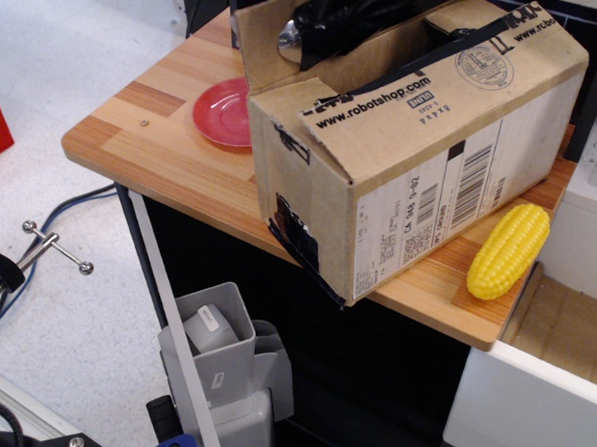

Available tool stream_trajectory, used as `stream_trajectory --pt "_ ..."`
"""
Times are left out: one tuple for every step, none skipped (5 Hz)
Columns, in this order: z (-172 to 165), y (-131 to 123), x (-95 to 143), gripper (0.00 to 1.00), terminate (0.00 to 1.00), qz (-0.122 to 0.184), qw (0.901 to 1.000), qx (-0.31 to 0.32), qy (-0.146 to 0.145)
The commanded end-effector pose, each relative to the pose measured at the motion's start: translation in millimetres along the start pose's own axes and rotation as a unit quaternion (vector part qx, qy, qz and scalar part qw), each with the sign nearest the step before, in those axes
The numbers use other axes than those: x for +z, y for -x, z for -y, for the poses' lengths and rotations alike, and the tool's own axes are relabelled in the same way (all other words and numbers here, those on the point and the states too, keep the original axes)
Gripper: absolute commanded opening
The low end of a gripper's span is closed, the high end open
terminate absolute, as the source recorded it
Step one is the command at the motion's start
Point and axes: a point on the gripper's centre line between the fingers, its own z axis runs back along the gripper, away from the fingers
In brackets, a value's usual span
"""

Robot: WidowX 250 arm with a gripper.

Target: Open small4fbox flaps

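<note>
The small4fbox [421, 180], a big brown cardboard box printed "www.robotshop.com", stands on the wooden table [133, 135], with its near corner over the front edge. The long flap at its back stands nearly upright. The long front flap [385, 93] with torn black tape lies flat. My black gripper [313, 34] is over the box top, right in front of the raised flap and touching it. Its fingers blur together, so I cannot tell open from shut.
A red plate [222, 111] lies on the table just left of the box, partly hidden by it. A yellow toy corn cob [508, 251] lies at the right front. A white cabinet [589, 219] stands to the right, and dark posts [248, 1] at the back.
</note>
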Motion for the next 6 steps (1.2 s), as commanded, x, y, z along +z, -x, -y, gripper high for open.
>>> stream_trajectory --pt "-30.3 10.5 -20.3 1.00 0.00 0.028 0.9996 -0.006 0.001" --pt "-28.9 12.5 -26.9 1.00 0.00 0.035 0.9994 -0.002 0.005" --pt "-25.6 13.0 -33.3 1.00 0.00 0.041 0.9991 0.000 0.008" --pt "-24.9 12.9 -39.8 1.00 0.00 0.046 0.9989 0.004 0.006" --pt "-26.0 14.9 -46.9 1.00 0.00 0.050 0.9987 0.009 0.009" --pt "-30.8 7.1 -49.4 1.00 0.00 0.060 0.9982 0.008 -0.002"
